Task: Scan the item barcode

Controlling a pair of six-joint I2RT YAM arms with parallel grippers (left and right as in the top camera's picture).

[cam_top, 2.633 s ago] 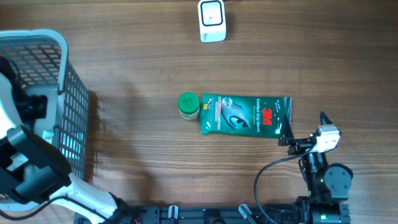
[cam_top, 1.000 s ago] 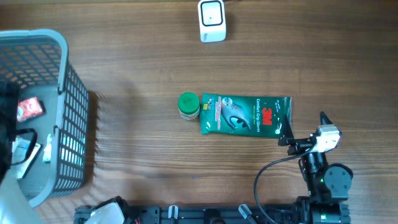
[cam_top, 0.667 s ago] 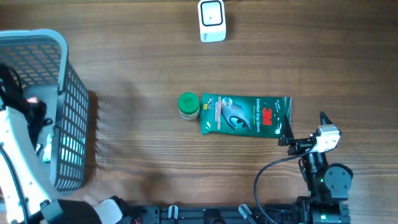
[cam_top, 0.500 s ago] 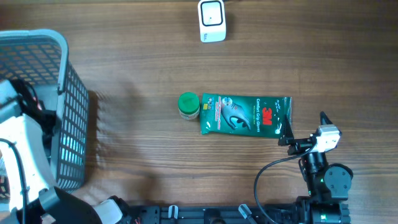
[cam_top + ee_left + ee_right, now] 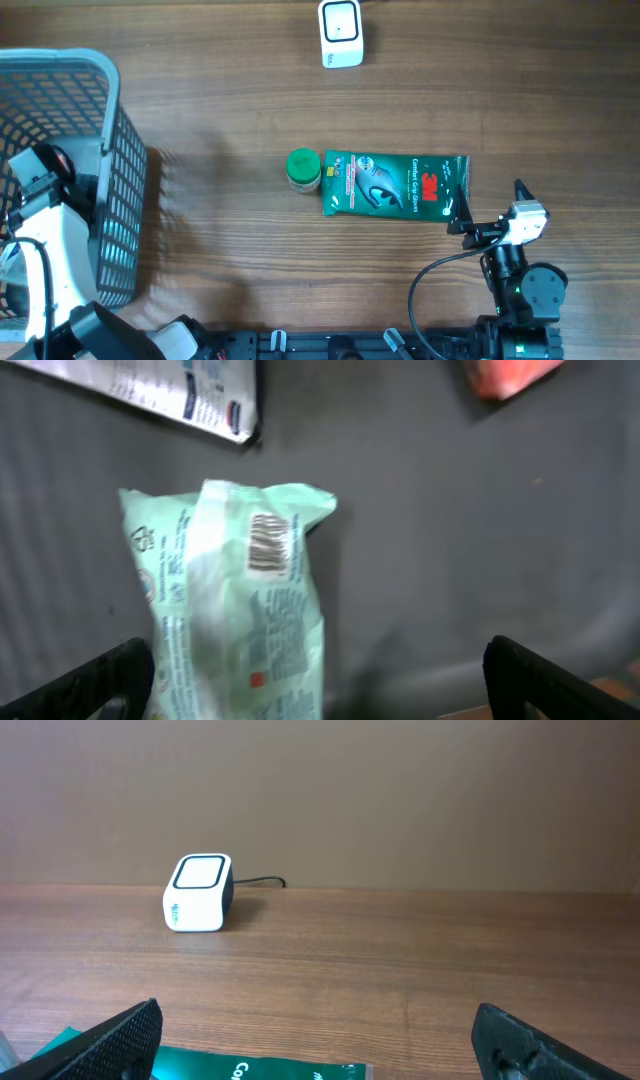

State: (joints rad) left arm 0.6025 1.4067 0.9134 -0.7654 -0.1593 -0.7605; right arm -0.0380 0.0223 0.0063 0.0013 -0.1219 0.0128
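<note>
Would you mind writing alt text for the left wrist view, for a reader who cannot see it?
A pale green packet lies on the grey basket floor, barcode facing up, ahead of the open left gripper, whose dark fingertips show at both lower corners. A white printed packet sits at top left, a red-orange item at top right.

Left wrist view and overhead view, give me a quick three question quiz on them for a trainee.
1. True or false: the pale green pouch ahead of the left claw shows its barcode.
2. Which lies nearest the right claw: A scanner, B glove packet, C jar?
3. Fill in: the left arm reaches into the grey ____.
Key: 1 true; 2 B; 3 basket.
</note>
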